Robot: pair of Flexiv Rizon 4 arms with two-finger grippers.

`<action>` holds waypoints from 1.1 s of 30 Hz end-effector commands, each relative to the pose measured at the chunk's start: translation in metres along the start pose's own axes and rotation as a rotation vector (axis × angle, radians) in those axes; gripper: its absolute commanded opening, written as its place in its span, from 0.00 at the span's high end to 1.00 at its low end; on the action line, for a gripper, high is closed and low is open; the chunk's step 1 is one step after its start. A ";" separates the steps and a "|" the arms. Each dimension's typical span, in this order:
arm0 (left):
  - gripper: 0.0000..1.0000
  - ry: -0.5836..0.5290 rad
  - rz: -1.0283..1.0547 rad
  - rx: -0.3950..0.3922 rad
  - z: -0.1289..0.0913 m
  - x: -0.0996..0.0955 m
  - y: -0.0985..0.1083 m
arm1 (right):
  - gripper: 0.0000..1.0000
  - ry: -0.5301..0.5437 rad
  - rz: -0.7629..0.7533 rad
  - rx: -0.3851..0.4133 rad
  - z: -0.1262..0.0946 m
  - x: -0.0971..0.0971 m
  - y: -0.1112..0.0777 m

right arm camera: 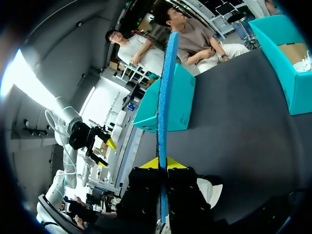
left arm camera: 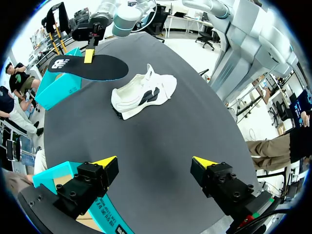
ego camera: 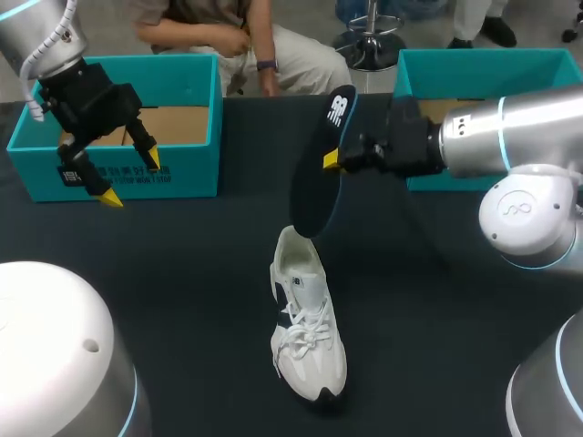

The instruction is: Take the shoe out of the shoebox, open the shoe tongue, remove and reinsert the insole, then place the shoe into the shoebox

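Observation:
A white shoe [ego camera: 307, 320] with dark side panels lies on the black table, toe toward the front edge; it also shows ahead of the left gripper [left arm camera: 141, 96]. My right gripper [ego camera: 332, 160] is shut on a dark insole [ego camera: 322, 164] with a blue edge [right arm camera: 163, 112], holding it in the air above the shoe's heel opening. In the left wrist view the insole [left arm camera: 90, 67] hangs beyond the shoe. My left gripper [ego camera: 132, 178] stands open and empty in front of the left teal shoebox [ego camera: 182, 173]; its fingers [left arm camera: 105, 163] are wide apart [left arm camera: 155, 165].
A second teal shoebox [ego camera: 474, 73] stands at the back right, behind my right arm. A person sits beyond the table's far edge, not touching it. White robot housings fill the near left and right corners.

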State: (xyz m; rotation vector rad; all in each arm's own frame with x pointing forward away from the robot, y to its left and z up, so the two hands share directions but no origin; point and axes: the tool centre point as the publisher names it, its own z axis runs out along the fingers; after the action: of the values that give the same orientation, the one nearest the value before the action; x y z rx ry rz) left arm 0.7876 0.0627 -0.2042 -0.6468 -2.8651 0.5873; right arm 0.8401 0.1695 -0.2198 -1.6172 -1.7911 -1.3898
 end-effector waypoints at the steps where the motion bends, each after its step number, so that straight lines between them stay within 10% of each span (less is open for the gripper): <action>1: 0.00 0.001 0.000 -0.003 0.000 0.000 0.000 | 1.00 0.018 -0.010 -0.037 0.006 -0.003 -0.010; 33: 0.00 0.001 0.000 -0.003 0.000 0.000 0.000 | 1.00 0.191 -0.229 -0.092 0.003 -0.038 -0.022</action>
State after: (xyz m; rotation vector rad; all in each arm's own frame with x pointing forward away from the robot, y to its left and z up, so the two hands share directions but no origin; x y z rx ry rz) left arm 0.7876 0.0628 -0.2039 -0.6469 -2.8649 0.5865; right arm 0.8338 0.1630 -0.2572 -1.3629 -1.8848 -1.6692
